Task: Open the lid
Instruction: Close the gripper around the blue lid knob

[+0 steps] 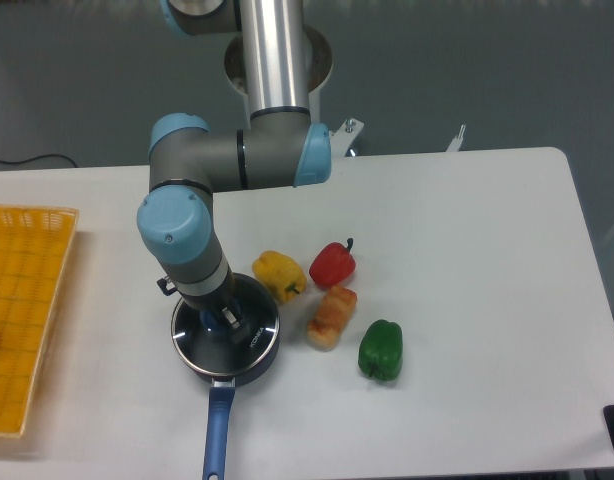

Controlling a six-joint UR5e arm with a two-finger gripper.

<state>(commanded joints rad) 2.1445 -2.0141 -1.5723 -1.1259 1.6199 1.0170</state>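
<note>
The robot arm [202,180] reaches down from above, and its jaws [225,318] sit right on top of the lid [225,330]. The lid is a round glass disc with a shiny metal rim, and it lies flat on the dark blue saucepan [227,365], so the pan is covered. The jaws are at the middle of the lid, right where the light-blue knob [227,320] is. Only a small bit of the knob peeks out between them. The arm hides most of the jaws, so I cannot tell if they are squeezing the knob or only resting around it. The long blue handle [217,430] of the saucepan points away from the jaws toward the front edge of the white counter [467,250]. Just to the right of the jaws, a little farther back, lies a yellow pepper [278,275], close to the rim of the lid. Past it, farther right, is a red pepper [333,264]. Right of the jaws and just below the red pepper is a piece of bread [331,317]. Farther right again, and a bit more to the front, is a green pepper [381,350]. Far to the left of the jaws, at the edge of the counter, sits a yellow basket [27,300].
</note>
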